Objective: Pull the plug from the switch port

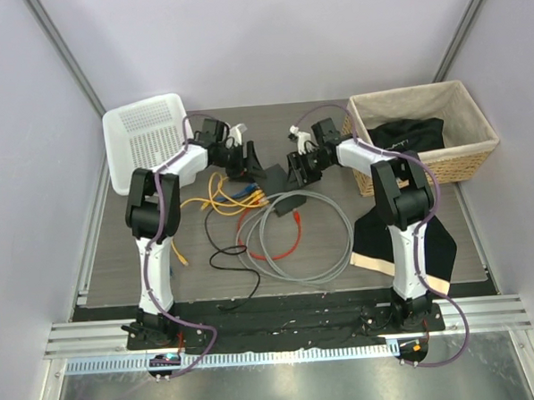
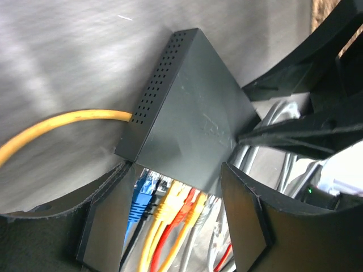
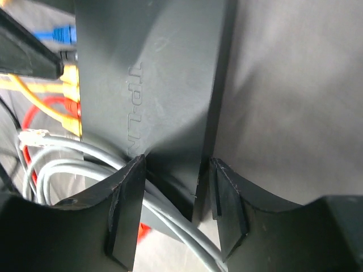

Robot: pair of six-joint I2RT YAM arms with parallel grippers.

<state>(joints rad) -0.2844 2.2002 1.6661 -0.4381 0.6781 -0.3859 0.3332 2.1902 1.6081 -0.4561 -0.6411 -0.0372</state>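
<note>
The switch (image 1: 274,175) (image 2: 187,113) (image 3: 164,73) is a flat matte-black box lying between both grippers. Several plugs sit side by side in its near edge: blue (image 2: 139,201), yellow (image 2: 167,207), red (image 2: 184,209), another yellow (image 2: 199,205) and a grey one (image 2: 218,226). My left gripper (image 1: 250,158) (image 2: 176,170) is open, one finger on each side of that row of plugs with gaps showing. My right gripper (image 1: 299,167) (image 3: 177,164) has a corner of the switch between its fingers (image 3: 127,204), which lie against the box.
A white plastic basket (image 1: 147,139) stands at back left, a wicker basket (image 1: 461,145) holding dark cloth at back right. Near the switch lie a grey cable coil (image 1: 305,243), red (image 1: 278,249) and yellow (image 1: 209,201) cables, and a thin black cable (image 1: 290,203). A black-and-cream cloth (image 1: 413,246) lies by the right arm.
</note>
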